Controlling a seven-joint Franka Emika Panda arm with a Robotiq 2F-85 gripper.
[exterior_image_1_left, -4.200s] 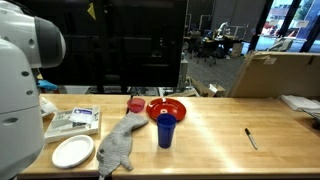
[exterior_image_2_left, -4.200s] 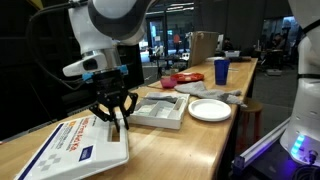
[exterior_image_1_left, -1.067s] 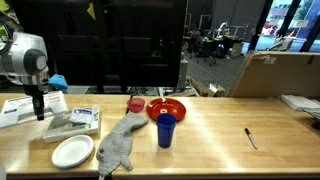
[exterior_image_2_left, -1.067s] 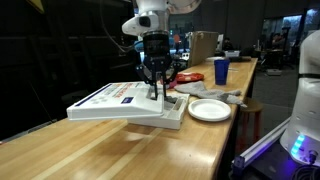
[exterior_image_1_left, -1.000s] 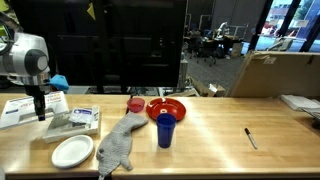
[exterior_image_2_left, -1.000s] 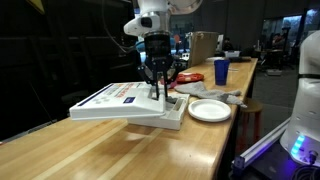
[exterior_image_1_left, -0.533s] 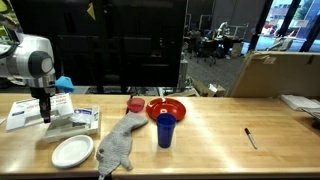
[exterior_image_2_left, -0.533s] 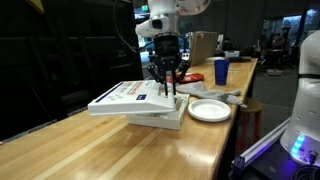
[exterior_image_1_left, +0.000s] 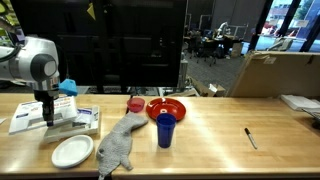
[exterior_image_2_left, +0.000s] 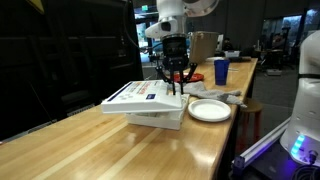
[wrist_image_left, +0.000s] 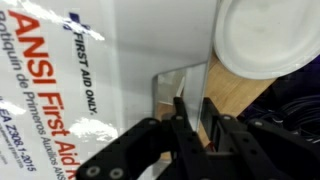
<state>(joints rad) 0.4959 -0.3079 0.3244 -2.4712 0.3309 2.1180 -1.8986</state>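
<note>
The pincer (exterior_image_2_left: 177, 92) points straight down and is clenched on one edge of a white first-aid box (exterior_image_2_left: 138, 97). In the wrist view the two fingers (wrist_image_left: 180, 128) stand close together with only the thin rim of the box (wrist_image_left: 90, 80) between them. Gripping the rim seems the only way to take it, since the box looks too broad to span from above. Held at one side, most of the box hangs out past the pincer toward the bare end of the worktop (exterior_image_2_left: 85, 150), yet it sits nearly level, so the grip looks firm.

The box hangs low over an open white tray (exterior_image_2_left: 158, 117) lying on the worktop. It covers part of the tray, but the pictures do not show whether the two touch. Just beside the tray sits a white plate (exterior_image_2_left: 210, 110), and the wrist view shows its rim (wrist_image_left: 265, 40) close to the fingers.

Farther along in an exterior view, a grey cloth (exterior_image_1_left: 119, 146) lies crumpled near the plate. Past it a blue cup (exterior_image_1_left: 165, 130) stands upright in front of a red plate (exterior_image_1_left: 167, 107). A pen (exterior_image_1_left: 251, 138) lies well apart, alone on the wood.
</note>
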